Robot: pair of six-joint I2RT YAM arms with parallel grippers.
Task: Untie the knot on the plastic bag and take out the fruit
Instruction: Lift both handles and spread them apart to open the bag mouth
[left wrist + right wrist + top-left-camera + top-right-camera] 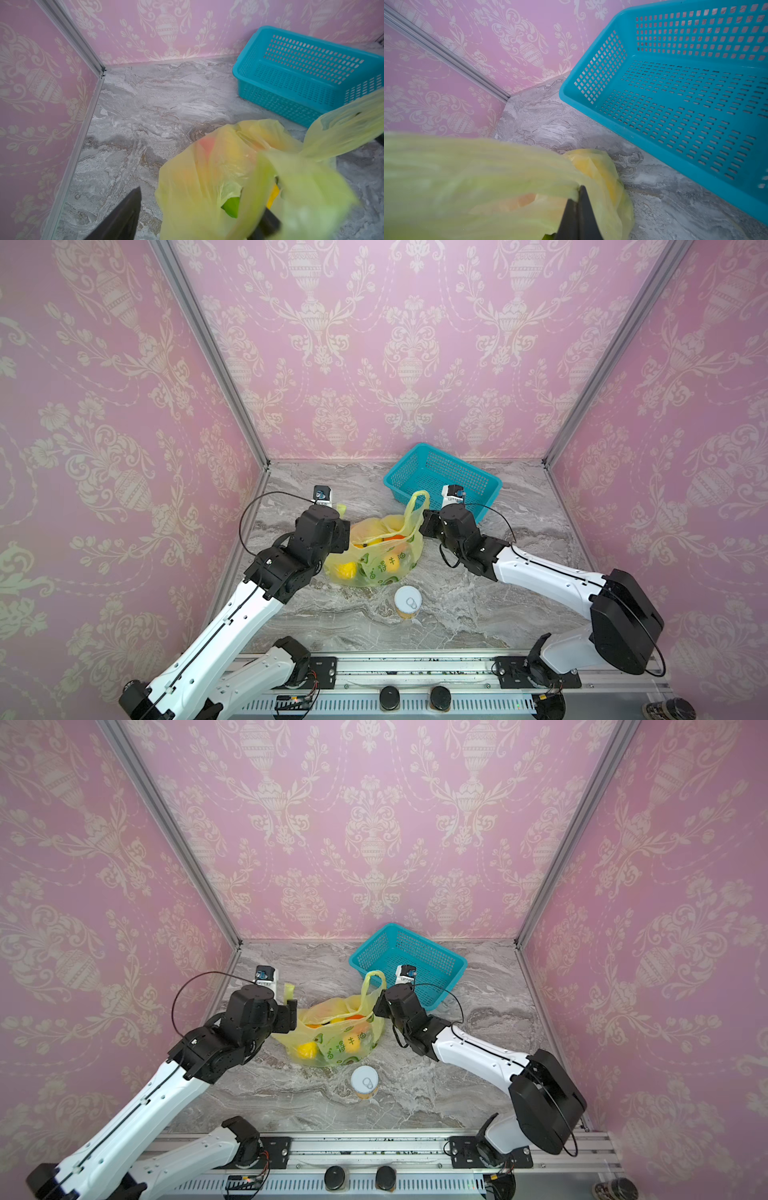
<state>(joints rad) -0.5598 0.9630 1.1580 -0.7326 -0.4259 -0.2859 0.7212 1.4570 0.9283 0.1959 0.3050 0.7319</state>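
The pale-yellow plastic bag (378, 560) (332, 1044) sits mid-table with its mouth gaping. I see no knot; one handle loop (417, 506) stands upright and a second strip (288, 990) rises by my left arm. Fruit shows through the film: a yellow piece (347, 570), an orange one (392, 537) and a green one (231, 206). My left gripper (202, 207) is open at the bag's left rim, with loose film between its fingers (126, 212). At the right rim, my right gripper (579, 189) (422, 526) is shut on the bag's handle film.
A turquoise perforated basket (405, 472) (370, 952) (612, 126) stands tilted behind the bag at the back right, close to my right wrist. A white-lidded can (408, 602) (365, 1082) stands just in front of the bag. Pink walls close in three sides.
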